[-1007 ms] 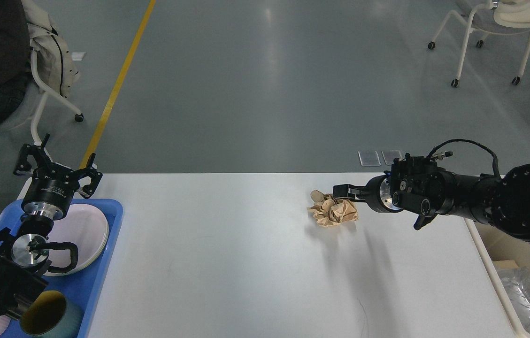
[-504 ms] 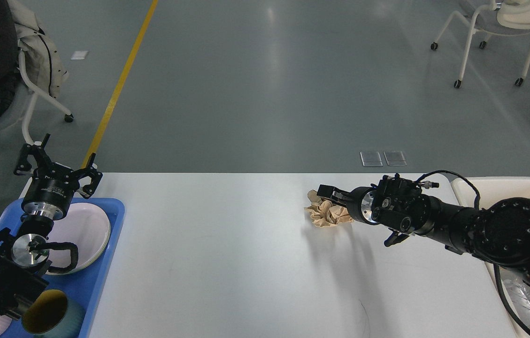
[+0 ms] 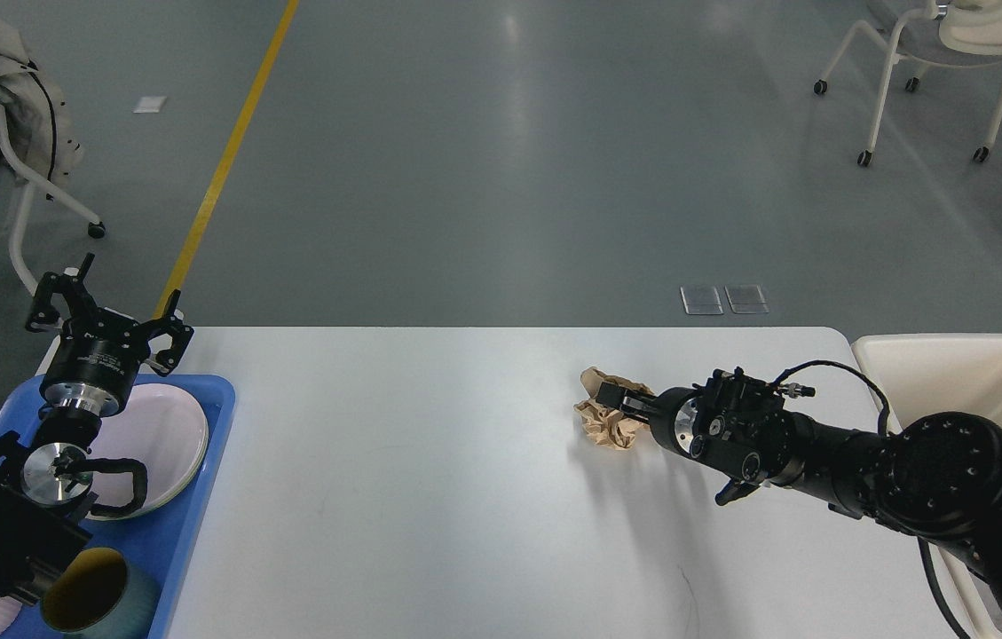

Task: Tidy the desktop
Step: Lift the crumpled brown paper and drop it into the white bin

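The white desktop (image 3: 421, 479) fills the lower part of the head view. A crumpled ball of brown paper (image 3: 600, 424) lies on it, right of centre near the far edge. My right gripper (image 3: 623, 398) reaches in from the right and lies low against the paper's right side. Its dark fingers overlap the paper, so I cannot tell whether they grip it. My left gripper (image 3: 106, 306) is open and empty, held above the far end of the blue tray (image 3: 203, 497).
The blue tray at the left edge holds a white plate (image 3: 165, 439) and a teal cup (image 3: 97, 603). A cream bin (image 3: 953, 364) stands off the table's right end. Wheeled chairs stand on the floor at far left (image 3: 21, 204) and far right (image 3: 927, 62).
My right arm has dropped and its gripper has slid left and down onto the paper ball, uncovering the cream bin. The left arm has not moved. The chair at far left has rolled left.
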Controlling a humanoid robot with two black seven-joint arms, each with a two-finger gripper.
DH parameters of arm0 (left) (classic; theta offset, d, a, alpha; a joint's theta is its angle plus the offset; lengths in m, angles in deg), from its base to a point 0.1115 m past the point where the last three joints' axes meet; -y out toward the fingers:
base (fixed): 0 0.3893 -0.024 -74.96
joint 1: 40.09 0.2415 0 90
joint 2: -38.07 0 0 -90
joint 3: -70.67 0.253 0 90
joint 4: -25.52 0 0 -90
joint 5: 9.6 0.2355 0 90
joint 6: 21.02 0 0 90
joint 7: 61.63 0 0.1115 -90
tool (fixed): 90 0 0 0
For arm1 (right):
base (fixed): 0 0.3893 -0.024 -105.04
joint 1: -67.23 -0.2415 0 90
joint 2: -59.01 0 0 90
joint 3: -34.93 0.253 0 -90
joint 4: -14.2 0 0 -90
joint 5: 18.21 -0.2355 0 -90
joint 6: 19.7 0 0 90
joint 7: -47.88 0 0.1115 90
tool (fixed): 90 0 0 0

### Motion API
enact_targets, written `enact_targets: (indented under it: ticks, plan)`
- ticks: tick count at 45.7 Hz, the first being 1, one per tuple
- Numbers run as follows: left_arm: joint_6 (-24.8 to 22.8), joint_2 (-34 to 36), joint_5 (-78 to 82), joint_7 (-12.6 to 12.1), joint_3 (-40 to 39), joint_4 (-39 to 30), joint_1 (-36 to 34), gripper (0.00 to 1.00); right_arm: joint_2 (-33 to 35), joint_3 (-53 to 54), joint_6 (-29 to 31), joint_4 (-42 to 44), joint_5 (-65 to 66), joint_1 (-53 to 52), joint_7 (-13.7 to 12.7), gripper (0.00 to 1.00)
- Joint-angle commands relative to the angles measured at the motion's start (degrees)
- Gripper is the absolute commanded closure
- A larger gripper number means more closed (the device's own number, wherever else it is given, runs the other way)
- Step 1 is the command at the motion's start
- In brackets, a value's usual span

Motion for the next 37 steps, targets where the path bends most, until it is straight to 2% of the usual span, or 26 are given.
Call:
enact_targets:
  ticks: [1, 2, 6, 9, 14, 18, 23, 29, 33, 36, 37]
  plan:
    - [0.0, 0.0, 0.0, 0.0, 0.0, 0.0, 0.0, 0.0, 0.1, -0.1, 0.6, -0.8, 0.2, 0.0, 0.1, 0.76]
    - [0.0, 0.0, 0.0, 0.0, 0.0, 0.0, -0.1, 0.0, 0.1, -0.1, 0.8, -1.0, 0.2, -0.1, 0.1, 0.99]
    - [0.0, 0.0, 0.0, 0.0, 0.0, 0.0, -0.1, 0.0, 0.9, -1.4, 2.5, -4.7, 0.4, -2.1, 0.1, 1.0]
    - [0.0, -0.1, 0.0, 0.0, 0.0, 0.0, -0.1, 0.0, 4.4, -3.7, 5.2, -9.5, 0.3, -6.3, 0.1, 1.0]
    - [0.0, 0.0, 0.0, 0.0, 0.0, 0.0, -0.1, 0.0, 13.6, -9.7, 8.1, -19.3, 0.3, -17.6, 0.3, 1.0]
    - [0.0, 0.0, 0.0, 0.0, 0.0, 0.0, -0.1, 0.0, 18.9, -16.2, 12.3, -27.9, 0.3, -30.8, 0.7, 1.0]
    - [0.0, 0.0, 0.0, 0.0, 0.0, 0.0, 0.0, 0.0, 24.6, -24.2, 22.3, -38.0, 0.5, -50.1, 2.0, 1.0]
    - [0.0, 0.0, 0.0, 0.0, 0.0, 0.0, 0.0, 0.0, 26.5, -31.1, 41.8, -45.0, 9.1, -74.5, 6.4, 1.0]
    - [0.0, 0.0, 0.0, 0.0, 0.0, 0.0, -0.1, 0.0, 28.2, -31.3, 52.0, -47.8, 16.0, -84.2, 9.0, 1.0]
    - [0.0, 0.0, 0.0, 0.0, 0.0, 0.0, 0.0, 0.0, 29.6, -31.3, 57.1, -49.9, 19.3, -88.9, 10.5, 1.0]
    - [0.0, 0.0, 0.0, 0.0, 0.0, 0.0, 0.0, 0.0, 29.8, -31.4, 57.1, -50.5, 19.8, -90.0, 10.6, 1.0]
